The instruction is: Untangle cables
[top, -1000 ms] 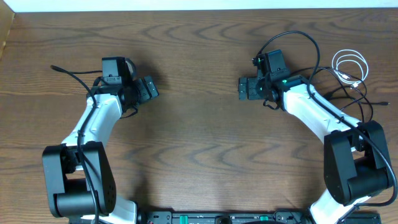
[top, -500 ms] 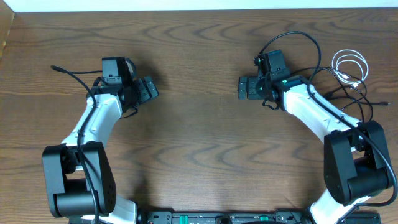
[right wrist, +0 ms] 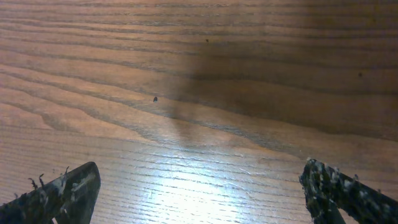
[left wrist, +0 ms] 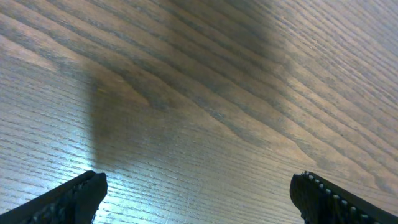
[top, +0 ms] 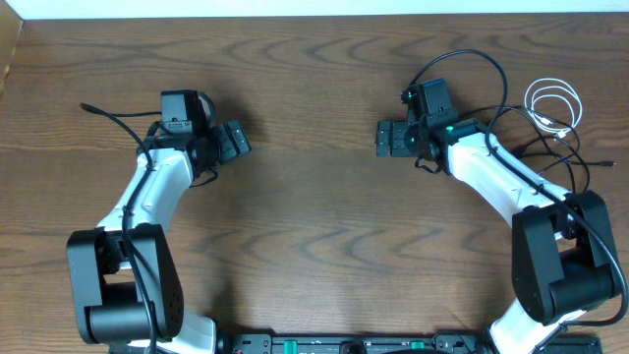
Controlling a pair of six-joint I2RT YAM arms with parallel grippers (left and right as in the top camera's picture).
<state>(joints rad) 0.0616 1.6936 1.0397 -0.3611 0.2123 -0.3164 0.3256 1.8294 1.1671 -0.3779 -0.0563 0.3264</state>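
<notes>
L gripper [top: 239, 140] & R gripper [top: 381, 139]: both empty, fingers wide apart. Cables [top: 553, 105] lie far right: white coil, black cords just beside. R arm [top: 491, 162] is nearer, but its gripper faces left, away from them.

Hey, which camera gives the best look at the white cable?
The overhead view: the white cable lies coiled near the right edge of the table, beside the right arm. Both wrist views point at bare wood and show none of it.
</notes>
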